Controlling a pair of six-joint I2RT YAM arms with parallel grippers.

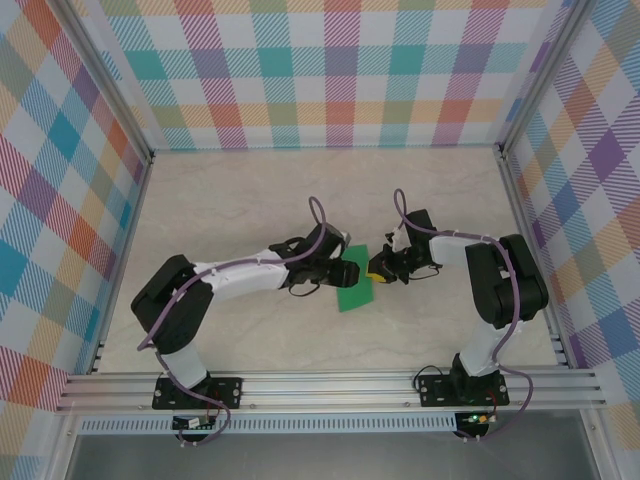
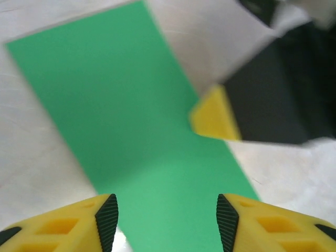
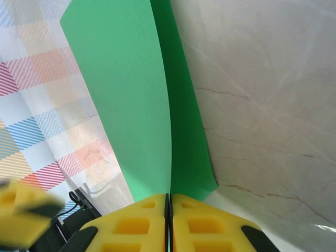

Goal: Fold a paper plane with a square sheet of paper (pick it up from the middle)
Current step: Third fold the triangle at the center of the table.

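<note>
The square sheet of paper (image 1: 355,293) sits in the middle of the top view. It is thin, light and floppy. The right gripper (image 3: 169,207) is fully closed on its edge, and the left gripper (image 2: 167,216) hovers half open over it, holding nothing. I think a hold near the crease is safest.

Top cam: square sheet of paper (image 1: 356,293) lies partly under left tool (image 1: 347,272), far corner hidden, creases too small to tell. Right wrist cam: sheet's near edge vanishes betw. pressed-together fingers of right tool (image 3: 169,207), top cut off by frame. Left wrist cam: sheet runs off bottom edge; right tool's finger (image 2: 214,114) is a yellow blur.
</note>
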